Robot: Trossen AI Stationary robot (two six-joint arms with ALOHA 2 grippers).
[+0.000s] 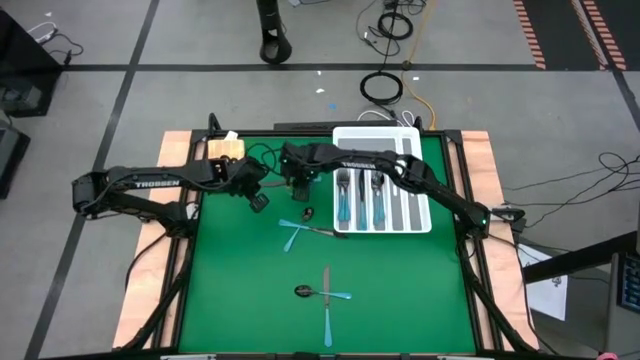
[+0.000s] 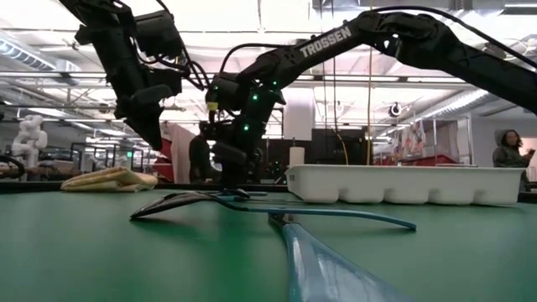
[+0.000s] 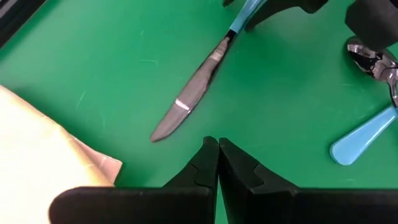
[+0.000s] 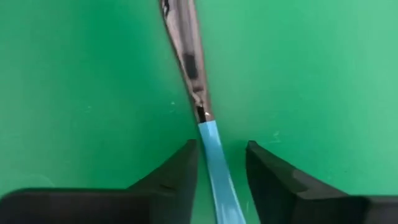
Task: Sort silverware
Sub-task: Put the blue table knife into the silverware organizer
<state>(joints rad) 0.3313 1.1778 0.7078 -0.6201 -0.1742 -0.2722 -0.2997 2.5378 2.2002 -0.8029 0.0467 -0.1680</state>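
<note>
A knife (image 4: 186, 56) with a light-blue handle lies flat on the green mat (image 1: 400, 290). My right gripper (image 4: 221, 168) is down over it, open, one finger on each side of the handle. In the high view it is toward the back of the mat, left of centre. Just to its left my left gripper (image 3: 217, 152) hangs shut and empty above the mat, short of the knife's blade tip (image 3: 163, 130). More silverware lies on the mat: a crossed pair (image 1: 300, 233), a spoon (image 1: 307, 212), and a knife and spoon (image 1: 326, 298) near the front. My right gripper comes from above, slanting down, with its fingers along the knife, astride the blue handle (image 4: 210, 146) near the blade. A strip of mat shows between the handle and one finger (image 4: 267, 168). Whether the other finger (image 4: 180, 168) touches the handle I cannot tell. The knife lies flat.
The white compartmented tray (image 1: 380, 132) stands at the far right of the mat with several pieces in it. A tan cloth (image 1: 225, 148) lies at the far left corner. Open mat lies toward the front left and front right.
</note>
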